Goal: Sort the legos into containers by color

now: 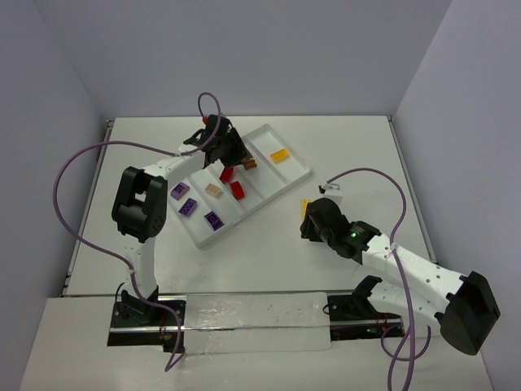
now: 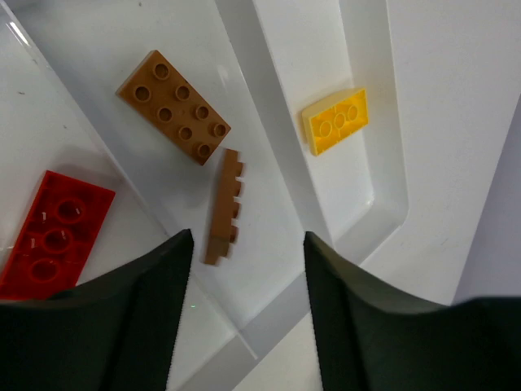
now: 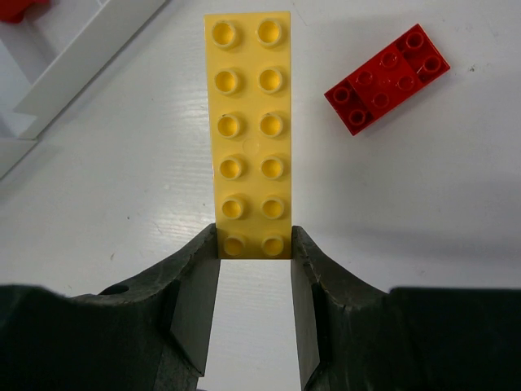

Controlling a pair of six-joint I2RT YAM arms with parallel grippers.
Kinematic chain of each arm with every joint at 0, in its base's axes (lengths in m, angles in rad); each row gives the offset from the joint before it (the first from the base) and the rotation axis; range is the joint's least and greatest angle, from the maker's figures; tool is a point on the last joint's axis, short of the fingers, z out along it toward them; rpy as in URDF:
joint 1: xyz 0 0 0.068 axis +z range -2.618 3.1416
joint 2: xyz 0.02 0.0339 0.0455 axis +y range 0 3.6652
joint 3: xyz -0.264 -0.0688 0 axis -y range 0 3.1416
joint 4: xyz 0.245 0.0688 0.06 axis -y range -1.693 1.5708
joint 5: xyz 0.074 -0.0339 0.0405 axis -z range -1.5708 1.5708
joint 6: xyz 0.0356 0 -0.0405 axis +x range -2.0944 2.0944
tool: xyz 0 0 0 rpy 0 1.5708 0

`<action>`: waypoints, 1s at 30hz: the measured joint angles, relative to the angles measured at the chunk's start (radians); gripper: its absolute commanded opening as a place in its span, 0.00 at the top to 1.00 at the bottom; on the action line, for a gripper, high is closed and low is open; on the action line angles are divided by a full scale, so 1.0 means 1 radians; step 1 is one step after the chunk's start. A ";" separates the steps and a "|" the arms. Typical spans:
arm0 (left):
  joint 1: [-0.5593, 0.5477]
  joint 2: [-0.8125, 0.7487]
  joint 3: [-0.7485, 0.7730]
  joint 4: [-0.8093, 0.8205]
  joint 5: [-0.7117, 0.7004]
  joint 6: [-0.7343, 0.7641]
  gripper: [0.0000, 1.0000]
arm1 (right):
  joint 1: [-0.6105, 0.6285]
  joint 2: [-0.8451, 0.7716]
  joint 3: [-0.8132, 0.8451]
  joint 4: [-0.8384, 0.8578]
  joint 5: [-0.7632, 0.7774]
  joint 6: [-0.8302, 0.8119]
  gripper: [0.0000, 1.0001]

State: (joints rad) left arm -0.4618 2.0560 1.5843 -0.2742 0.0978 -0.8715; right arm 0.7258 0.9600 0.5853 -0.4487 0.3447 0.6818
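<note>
"Where is the left arm (image 1: 167, 167)?"

"It reaches far forward, bent at the elbow, and its wrist tips down. The left gripper (image 2: 248, 244) has its two fingers apart, with a gap between them."

"And the right arm (image 1: 407, 265)?"

"It lies low and stretches forward and to the left. The right gripper (image 3: 255, 244) squeezes the end of a long yellow brick (image 3: 248, 122). From above its fingers are hard to see, but it looks tipped down a bit."
</note>
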 measured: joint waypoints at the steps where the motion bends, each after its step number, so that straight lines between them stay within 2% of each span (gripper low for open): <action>1: 0.000 0.008 0.007 0.000 0.001 0.005 0.12 | 0.000 0.006 0.009 0.000 0.000 -0.002 1.00; 5: -0.001 0.037 0.037 -0.018 0.002 0.028 0.06 | -0.004 0.039 0.053 0.003 -0.001 -0.016 1.00; 12: -0.011 -0.005 0.049 -0.076 -0.023 0.062 0.07 | -0.066 0.163 0.172 0.027 -0.031 -0.072 1.00; 15: -0.017 -0.100 0.030 -0.100 -0.032 0.066 0.07 | -0.106 0.221 0.242 0.045 -0.055 -0.107 1.00; 24: -0.026 -0.539 -0.077 -0.084 -0.023 0.069 0.09 | -0.242 0.502 0.449 0.086 -0.127 -0.196 0.99; 30: -0.036 -0.632 -0.183 -0.086 -0.013 0.072 0.09 | -0.264 0.707 0.611 0.105 -0.135 -0.234 0.90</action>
State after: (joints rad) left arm -0.4974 1.4239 1.4014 -0.3600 0.0849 -0.7992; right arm 0.4622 1.6672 1.1968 -0.3435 0.2098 0.4482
